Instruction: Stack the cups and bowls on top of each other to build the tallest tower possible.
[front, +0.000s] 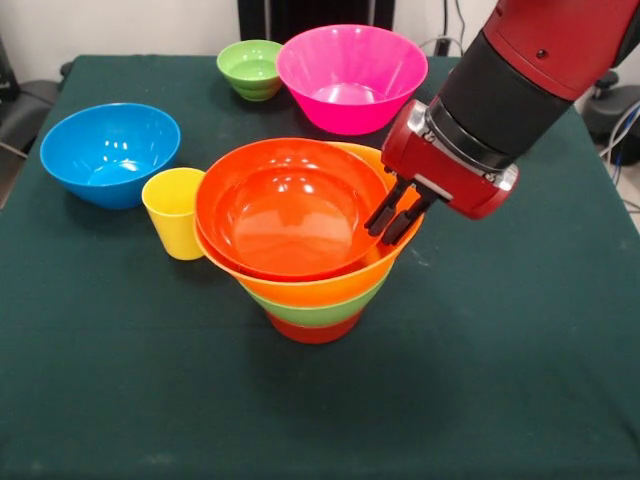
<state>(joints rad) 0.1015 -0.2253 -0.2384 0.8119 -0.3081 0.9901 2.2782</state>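
Four nested bowls forming the tower (312, 290) at table centre, front view only: small red-orange base (314, 331), medium green bowl (318, 311), large yellow-orange bowl (330, 285), shallow orange bowl (288, 208) seated uppermost. Gripper (396, 217) at 3 o'clock of the stack, fingers drawn close together, tips at the inner right rim of the top bowl; whether pinching that rim cannot be told. Yellow cup (175, 212) upright at 9 o'clock, just beside the tower. Blue bowl (110, 152) at 10 o'clock, apart. Small ribbed green bowl (250, 68) at 12 o'clock, far. Large pink bowl (351, 76) at 1 o'clock, far. Green table cloth (520, 380) beneath. Handling, judged: thin glossy plastic, light, stiff, slippery, not fragile; best taken by a rim pinch, one finger inside the wall, one outside. Narrow base, wide top: likely tippy under a sideways push.
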